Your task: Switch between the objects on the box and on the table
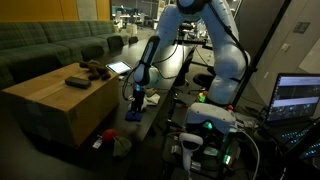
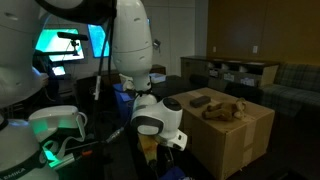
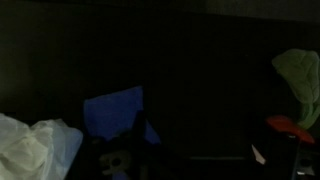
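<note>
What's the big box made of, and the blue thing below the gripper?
Box: looks like corrugated cardboard, matte tan, flat panels with crisp folded edges. Blue thing: unclear; in the wrist view it reads as a flat matte blue sheet, perhaps fabric or thin plastic, too dark to be sure.

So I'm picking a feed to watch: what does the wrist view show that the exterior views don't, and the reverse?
Only the wrist view: a dim close-up. Only the exterior views: the box, the dark block and brown thing on it, the arm and the sofa. Shared: the blue object below the gripper; probably also the pale thing, green thing and red thing.
</note>
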